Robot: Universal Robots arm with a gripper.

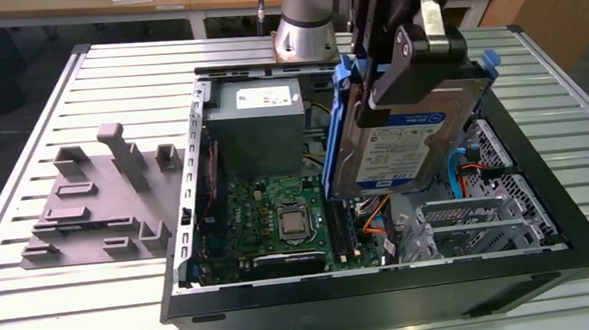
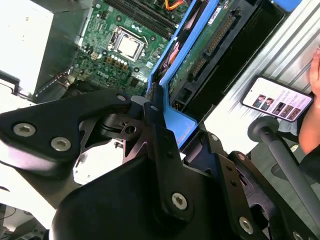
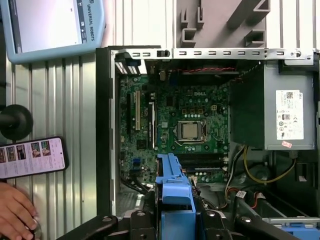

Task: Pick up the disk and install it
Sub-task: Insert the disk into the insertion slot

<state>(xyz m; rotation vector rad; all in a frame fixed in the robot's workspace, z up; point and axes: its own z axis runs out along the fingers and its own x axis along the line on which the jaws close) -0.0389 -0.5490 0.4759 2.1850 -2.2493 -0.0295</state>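
Above the open black metal computer case (image 1: 385, 301), which lies on the slatted silver bench (image 1: 78, 301), the arm's black tool (image 1: 405, 89) is clamped on the upper edge of the disk (image 1: 397, 155). The disk is a silver rectangular hard drive with a white-and-blue label in a blue plastic caddy. It hangs on edge, slightly tilted, over the case interior, between the grey metal power supply box (image 1: 256, 125) and the perforated metal drive cage (image 1: 487, 214) toward the exterior view's right. Pick-up looks done, and the carry toward installation is in hand. Seating the disk probably calls for squaring the caddy with its bay and clearing the orange and blue cables (image 1: 449, 178).
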